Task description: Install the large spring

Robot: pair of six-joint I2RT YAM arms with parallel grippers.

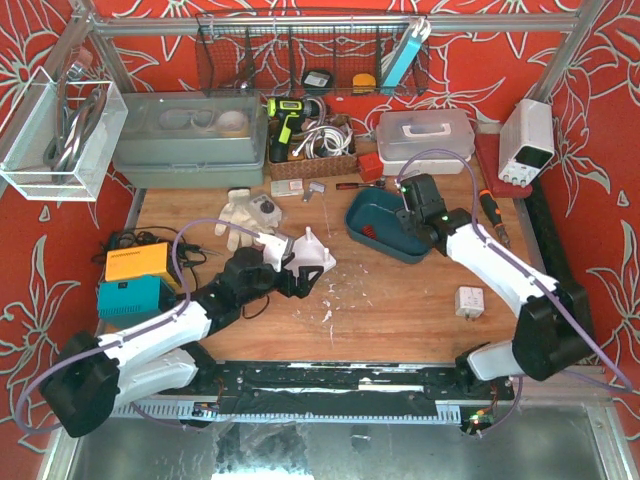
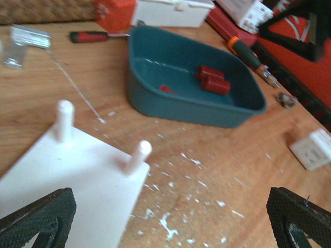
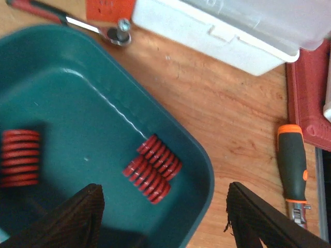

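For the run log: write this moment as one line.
left end effector: open, at peg plate | right end effector: open, above springs in tray | pegs: bare

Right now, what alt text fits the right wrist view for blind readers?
The right gripper hangs open over a teal tray holding a pair of red springs side by side and a third spring at the left edge. A white lidded box and an orange-and-black screwdriver lie outside it.
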